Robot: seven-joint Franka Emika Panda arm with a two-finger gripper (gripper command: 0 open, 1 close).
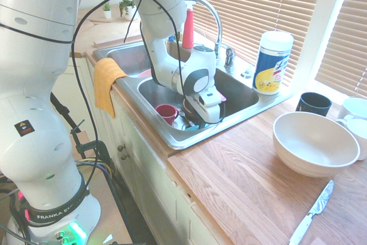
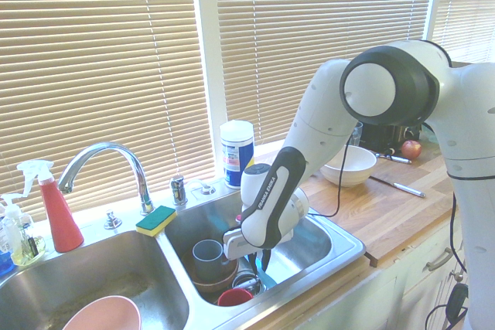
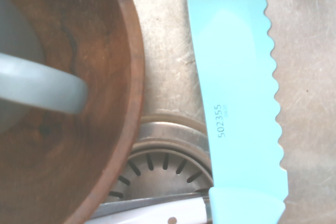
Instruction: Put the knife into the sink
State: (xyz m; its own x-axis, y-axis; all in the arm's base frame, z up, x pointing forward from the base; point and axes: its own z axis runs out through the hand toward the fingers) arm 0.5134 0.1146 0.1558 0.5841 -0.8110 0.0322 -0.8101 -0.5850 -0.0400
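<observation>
The end effector [image 2: 259, 259] is gripping the turquoise knife [image 3: 236, 93], pointing straight down inside the sink [image 1: 241, 110], so the blade is hanging just over the drain [image 3: 160, 174] beside a wooden bowl [image 3: 68, 98].

Glossy white arm [image 1: 40, 84] with dark grey joint rings, black cables, "FRANKA EMIKA" lettering

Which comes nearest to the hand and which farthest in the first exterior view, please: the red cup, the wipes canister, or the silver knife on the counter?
Measured from the hand, low in the sink's right basin:
1. Red cup, right beside it in the same basin.
2. Wipes canister, on the sink's back rim by the window.
3. Silver knife, far off on the wooden counter, at the picture's bottom right.
</observation>
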